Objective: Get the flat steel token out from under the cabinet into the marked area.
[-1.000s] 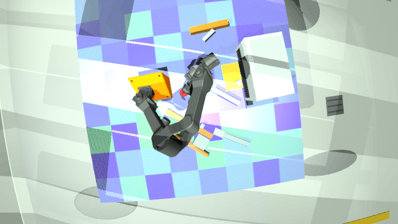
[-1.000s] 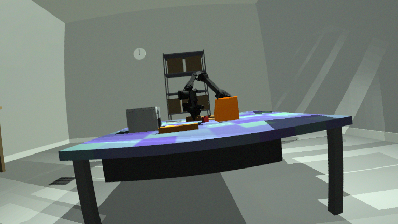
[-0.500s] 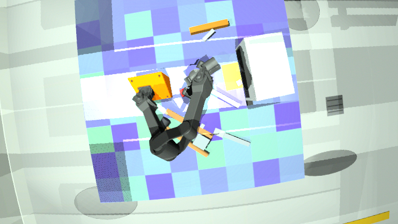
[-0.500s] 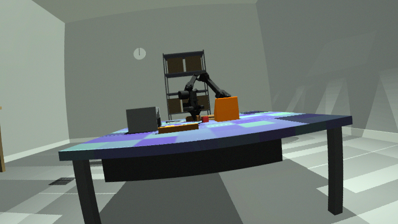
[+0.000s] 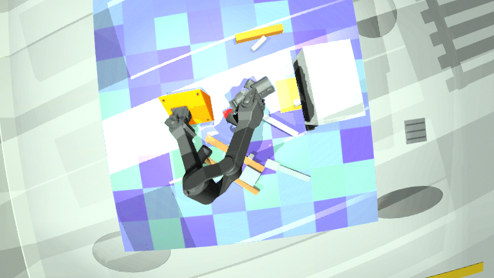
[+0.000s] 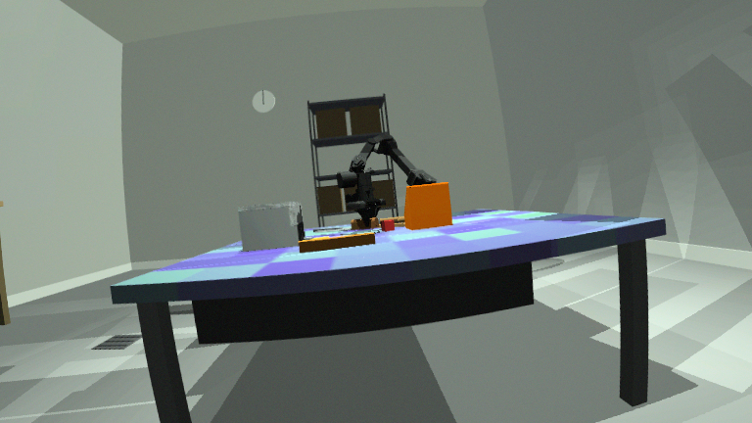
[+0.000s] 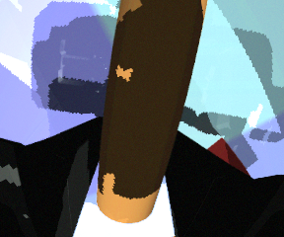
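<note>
i had my fingers clamped round a round wooden handle, which ran up between them in the wrist view. a pale strip slanted out from beneath my wrist toward the near front corner of the white cabinet; i took it for the far part of what i held, though my own arm hid the join. the steel token was hard to make out: the small pale piece on the yellow marked area, close to the slotted cabinet front, may have been it, but i could not tell.

a red block sat just beside my gripper, between it and the orange box under my arm's base. well apart from my fingers, a yellow bar lay on the patchwork table, with a short white piece near it. orange sticks, a pale square and a pale tool lay on the other side of me.
</note>
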Available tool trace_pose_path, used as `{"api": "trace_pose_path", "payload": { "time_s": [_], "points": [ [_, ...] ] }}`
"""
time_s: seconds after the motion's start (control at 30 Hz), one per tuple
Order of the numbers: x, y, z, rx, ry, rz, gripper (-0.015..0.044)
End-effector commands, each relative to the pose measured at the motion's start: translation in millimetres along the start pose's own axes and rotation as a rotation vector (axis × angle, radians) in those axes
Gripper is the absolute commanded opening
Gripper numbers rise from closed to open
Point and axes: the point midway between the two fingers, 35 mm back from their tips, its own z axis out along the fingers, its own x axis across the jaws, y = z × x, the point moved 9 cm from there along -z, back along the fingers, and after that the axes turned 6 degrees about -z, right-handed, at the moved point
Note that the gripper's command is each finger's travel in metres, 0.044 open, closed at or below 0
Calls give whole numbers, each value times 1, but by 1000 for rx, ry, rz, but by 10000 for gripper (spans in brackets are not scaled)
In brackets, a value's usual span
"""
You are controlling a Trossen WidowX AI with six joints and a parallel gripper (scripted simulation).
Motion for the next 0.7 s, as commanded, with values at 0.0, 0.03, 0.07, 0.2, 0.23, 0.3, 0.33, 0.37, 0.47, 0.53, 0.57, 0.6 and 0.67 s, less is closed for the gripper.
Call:
{"api": "trace_pose_path", "payload": {
  "time_s": [0.0,0.03,0.07,0.2,0.23,0.3,0.33,0.37,0.47,0.53,0.57,0.6,0.67],
  "points": [
    [-3,2,-3,-21,2,-1,0],
    [-4,3,-3,-21,2,-1,0],
    [-5,3,-3,-21,2,-1,0],
    [-9,5,-3,-22,2,-1,0],
    [-10,5,-3,-22,1,-1,0],
    [-12,6,-3,-22,1,-1,0],
    [-12,6,-3,-22,1,-1,0],
    [-12,7,-3,-22,1,-1,0],
    [-13,7,-3,-22,1,-1,0],
    [-14,8,-3,-22,1,-1,0],
    [-15,8,-3,-22,1,-1,0],
    [-16,9,-3,-22,1,-1,0],
    [-18,9,-3,-22,1,-1,0]
  ]
}}
